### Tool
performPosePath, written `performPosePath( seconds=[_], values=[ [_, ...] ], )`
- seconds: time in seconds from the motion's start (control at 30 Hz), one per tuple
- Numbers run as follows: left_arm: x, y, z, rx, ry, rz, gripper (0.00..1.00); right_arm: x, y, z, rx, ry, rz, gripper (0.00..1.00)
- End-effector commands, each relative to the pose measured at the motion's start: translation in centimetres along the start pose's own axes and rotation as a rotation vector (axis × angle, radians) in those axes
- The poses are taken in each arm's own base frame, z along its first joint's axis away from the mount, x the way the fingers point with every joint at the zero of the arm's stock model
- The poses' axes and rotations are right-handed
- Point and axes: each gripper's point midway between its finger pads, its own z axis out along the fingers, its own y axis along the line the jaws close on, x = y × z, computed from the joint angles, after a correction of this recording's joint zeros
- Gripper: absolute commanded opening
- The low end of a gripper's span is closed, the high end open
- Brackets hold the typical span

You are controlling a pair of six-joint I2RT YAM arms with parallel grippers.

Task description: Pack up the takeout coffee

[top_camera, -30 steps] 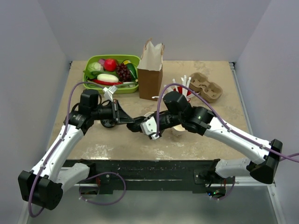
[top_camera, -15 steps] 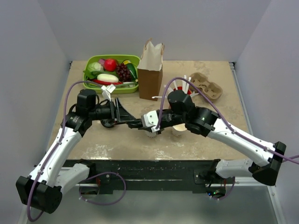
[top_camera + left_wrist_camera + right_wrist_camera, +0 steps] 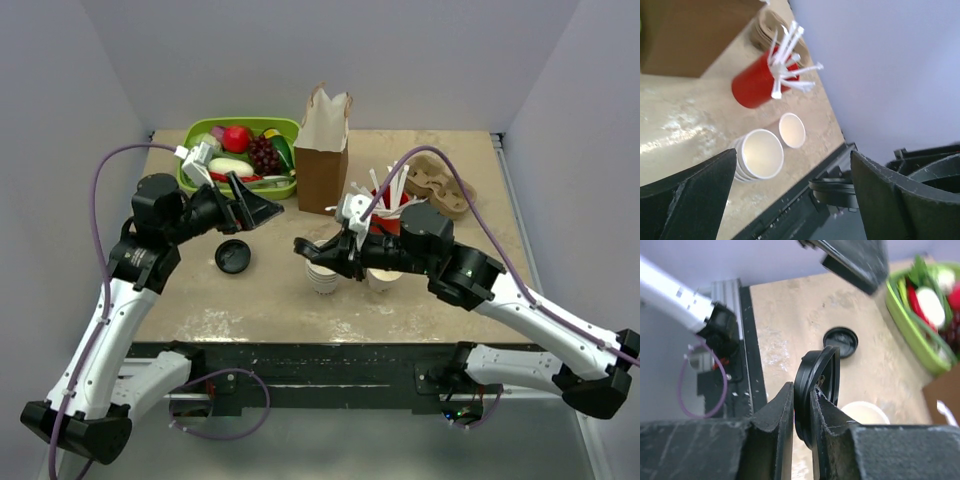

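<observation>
- The beige desk [image 3: 200, 300] is boxed in by plain pale grey walls on three sides, with both arm bases at its near edge.
- The left arm reaches up toward the far left. Its left pincer [image 3: 257, 207] is spread wide with nothing between the fingers, and it hangs above the desk by the near edge of the green tray [image 3: 245, 122] of toy produce.
- The right arm stretches left across the middle. Its right pincer [image 3: 801, 405] is clenched on a black sip lid [image 3: 827, 375], held on edge just over the stack of white cups [image 3: 759, 156].
- A brown paper bag [image 3: 323, 160] stands upright at far centre, just right of the tray.
- A cardboard cup carrier [image 3: 445, 188] lies at far right.
- A red cup [image 3: 754, 85] full of white stirrers [image 3: 785, 50] stands between the bag and the carrier.
- A small lidless white cup [image 3: 791, 130] sits just right of the stack, apart from it.
- A loose black lid [image 3: 232, 257] lies flat on the desk to the left of the stack.
- No lidded takeout coffee can be seen in these views.
</observation>
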Motion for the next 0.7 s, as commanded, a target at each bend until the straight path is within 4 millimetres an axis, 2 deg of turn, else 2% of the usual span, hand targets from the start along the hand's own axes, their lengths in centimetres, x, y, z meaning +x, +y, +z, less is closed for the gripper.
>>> performPosePath(
  seconds=[0.0,0.03,0.07,0.13,0.17,0.23,0.27,0.33,0.37,0.43,0.47,0.5,0.53,0.6,0.67],
  values=[
    [-3.6,0.1,1.2,-0.050,-0.165,0.065,1.00,0.0,-3.7,-2.6,0.267,-0.018,0.295,0.11],
    [-3.8,-0.2,1.7,-0.051,-0.167,0.073,1.00,0.2,-4.2,-3.1,0.293,-0.022,0.351,0.11],
    [-2.8,-0.5,3.3,-0.056,-0.138,0.083,1.00,0.4,-6.2,-4.4,0.356,-0.034,0.388,0.11],
    [-1.9,-1.8,4.8,-0.034,-0.099,0.122,1.00,1.6,-7.8,-5.7,0.409,-0.020,0.462,0.11],
    [-0.1,-2.8,6.2,0.001,-0.039,0.144,1.00,1.7,-9.3,-7.3,0.475,-0.044,0.480,0.11],
    [0.6,-4.6,7.2,0.062,-0.022,0.185,1.00,2.6,-10.5,-8.9,0.555,-0.040,0.522,0.11],
    [1.8,-5.4,7.9,0.087,0.006,0.214,0.99,2.6,-11.3,-10.1,0.603,-0.051,0.529,0.12],
    [3.0,-6.4,8.5,0.116,0.026,0.249,1.00,4.1,-12.1,-11.3,0.674,-0.028,0.561,0.12],
    [4.2,-6.9,9.2,0.123,0.052,0.259,1.00,4.8,-12.8,-12.1,0.716,-0.021,0.578,0.13],
    [5.7,-7.6,9.9,0.159,0.075,0.292,1.00,6.5,-13.5,-13.4,0.778,-0.001,0.628,0.12],
    [7.3,-8.2,10.5,0.181,0.112,0.303,1.00,7.0,-13.6,-13.7,0.781,0.005,0.639,0.13],
    [7.9,-8.6,11.0,0.198,0.119,0.307,1.00,7.4,-13.6,-14.2,0.797,0.004,0.654,0.13],
    [9.8,-8.9,11.9,0.210,0.167,0.308,1.00,7.8,-14.0,-14.8,0.826,-0.005,0.679,0.13],
    [11.3,-9.6,12.8,0.223,0.201,0.317,1.00,8.6,-13.9,-15.4,0.840,-0.006,0.705,0.13],
    [13.3,-9.1,14.2,0.183,0.233,0.312,1.00,9.5,-14.1,-15.9,0.862,-0.011,0.746,0.13]
  ],
)
